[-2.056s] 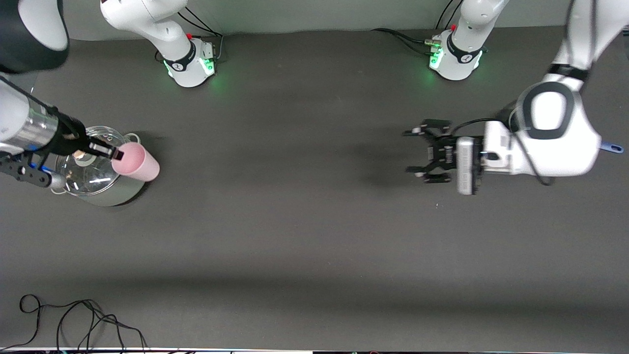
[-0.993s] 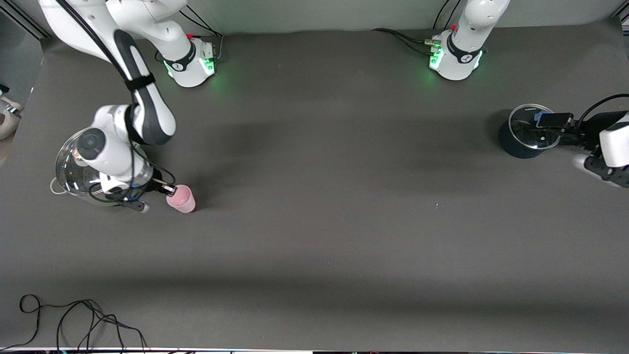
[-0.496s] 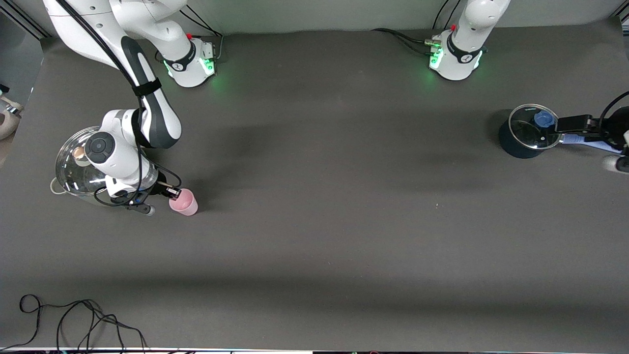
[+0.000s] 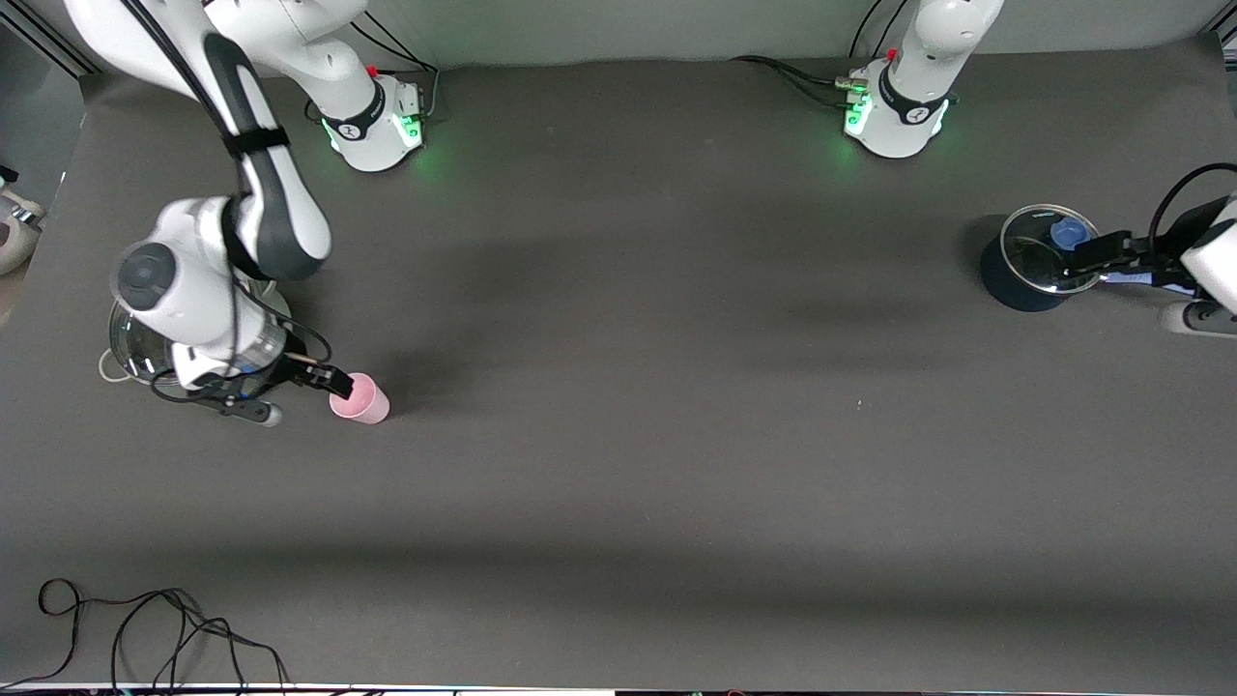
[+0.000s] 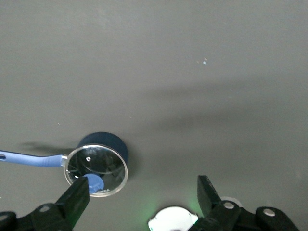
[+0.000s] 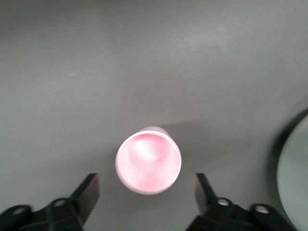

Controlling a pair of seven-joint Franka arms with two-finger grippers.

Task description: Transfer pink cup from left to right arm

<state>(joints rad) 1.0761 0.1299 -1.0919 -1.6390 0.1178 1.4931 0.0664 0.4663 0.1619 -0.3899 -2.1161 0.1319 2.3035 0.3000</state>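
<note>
The pink cup (image 4: pixel 360 399) stands upright on the table, mouth up, beside the steel pot. It also shows from above in the right wrist view (image 6: pixel 148 165). My right gripper (image 4: pixel 333 381) hangs just above the cup on its pot side. It is open (image 6: pixel 145 178), with the fingers spread wider than the cup and touching nothing. My left gripper (image 4: pixel 1082 259) is over the blue pot's rim at the left arm's end of the table. It is open and empty (image 5: pixel 143 183).
A steel pot with a glass lid (image 4: pixel 130 343) sits partly under my right arm; its pale side (image 6: pixel 296 183) shows in the right wrist view. A dark blue pot with a glass lid (image 4: pixel 1034 261) (image 5: pixel 96 166) stands by my left gripper. Loose cables (image 4: pixel 145 628) lie at the near corner.
My right gripper carried the cup down from over the steel pot to the table, let go of it and drew back a little. My left arm swung away to the blue pot.
</note>
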